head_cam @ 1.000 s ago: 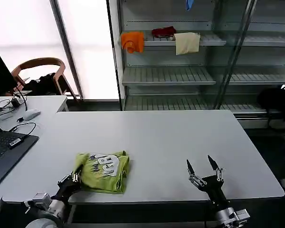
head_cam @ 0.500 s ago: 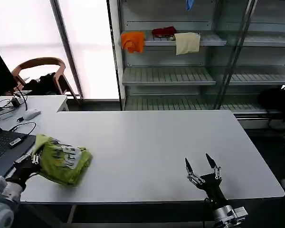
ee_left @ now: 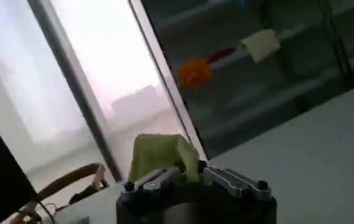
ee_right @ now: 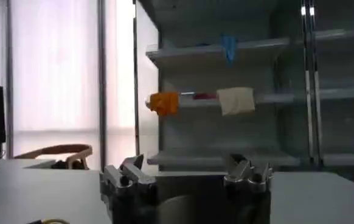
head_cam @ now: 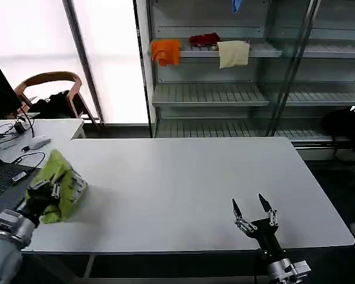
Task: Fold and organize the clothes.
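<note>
the left gripper (head_cam: 42,194) is at the left edge of the table (head_cam: 183,189), clamped on the bundled lime t-shirt (head_cam: 60,184). the shirt is bunched into a lump that stands up from the gripper, lifted above the tabletop near the left edge, with a bit of its pale print facing the camera. just beside it, on the adjoining desk, sit a laptop (head_cam: 0,180), a cable and a mouse (head_cam: 38,142).

in the left wrist view the fingers (ee_left: 159,178) are drawn in against a peak of green t-shirt (ee_left: 162,155) that rises between them, with the window and a wooden chair (ee_left: 67,182) behind.

the right gripper (head_cam: 252,214) is low at the near right edge of the table, pointing level and forward, its two fingers spread wide in a v with nothing between them. it is well apart from the shirt. the right wrist view shows the same spread, empty fingers (ee_right: 125,173) against the room.

behind the table stands a metal shelf unit (head_cam: 225,89). on its upper shelf lie an orange cloth (head_cam: 165,51), a dark red cloth (head_cam: 203,39) and a cream cloth (head_cam: 233,53) that hangs over the shelf's front edge.
</note>
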